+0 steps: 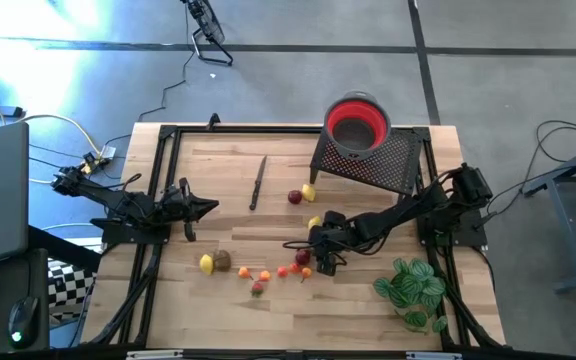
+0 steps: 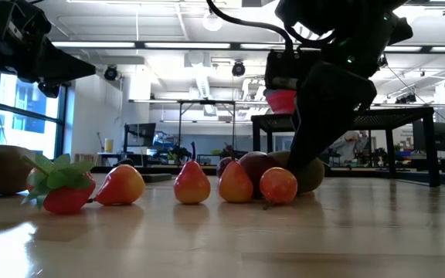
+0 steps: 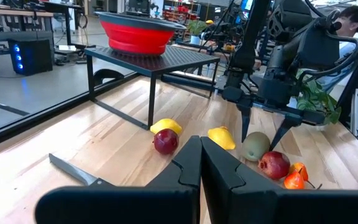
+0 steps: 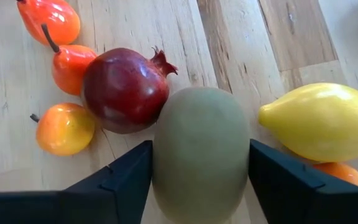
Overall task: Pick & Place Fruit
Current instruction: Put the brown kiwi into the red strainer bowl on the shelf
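My right gripper [image 1: 320,256] is down at the fruit cluster at the table's middle right. It is open, with one finger close on each side of a green-brown oval fruit [image 4: 201,149] that lies on the table. A dark red pomegranate [image 4: 124,90] lies against that fruit, a yellow lemon [image 4: 325,121] is on its other side, and small orange pieces [image 4: 64,127] lie beside them. More fruit lies to the left [image 1: 214,262] and farther back [image 1: 301,194]. My left gripper [image 1: 208,208] is shut and empty above the table's left part. My right gripper points down with its fingers [image 4: 126,177] beside the two long sides of the green-brown fruit [image 4: 166,155]. The fruit fills the gap between them. I cannot tell whether the fingers touch it. The fruit rests on the table.
A red bowl [image 1: 358,122] sits on a black mesh stand [image 1: 378,165] at the far right. A thin dark knife [image 1: 258,182] lies at the far middle. A green leafy plant [image 1: 413,290] lies at the near right. A person [image 3: 353,18] sits beyond the table.
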You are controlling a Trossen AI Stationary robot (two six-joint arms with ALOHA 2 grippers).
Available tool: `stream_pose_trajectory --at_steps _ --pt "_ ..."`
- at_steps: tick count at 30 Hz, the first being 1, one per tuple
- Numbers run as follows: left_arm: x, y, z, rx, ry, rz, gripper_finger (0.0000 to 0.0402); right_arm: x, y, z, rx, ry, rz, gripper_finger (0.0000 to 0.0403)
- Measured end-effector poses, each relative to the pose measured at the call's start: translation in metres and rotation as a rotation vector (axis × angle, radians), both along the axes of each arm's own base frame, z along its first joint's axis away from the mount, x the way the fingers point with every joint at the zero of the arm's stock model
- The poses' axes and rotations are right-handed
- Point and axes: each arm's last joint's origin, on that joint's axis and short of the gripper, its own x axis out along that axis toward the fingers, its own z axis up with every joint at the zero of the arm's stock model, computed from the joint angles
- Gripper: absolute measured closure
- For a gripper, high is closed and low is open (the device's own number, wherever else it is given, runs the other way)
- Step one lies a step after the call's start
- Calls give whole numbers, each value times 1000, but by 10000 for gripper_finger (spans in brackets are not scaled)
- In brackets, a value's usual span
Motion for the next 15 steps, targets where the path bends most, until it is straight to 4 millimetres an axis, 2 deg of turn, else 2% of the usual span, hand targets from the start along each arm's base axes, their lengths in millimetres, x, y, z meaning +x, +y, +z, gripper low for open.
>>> stream_pose_trajectory --at_steps 15 --pt "0 0 0 0 0 0 402 0 0 1 -4 -1 6 175"
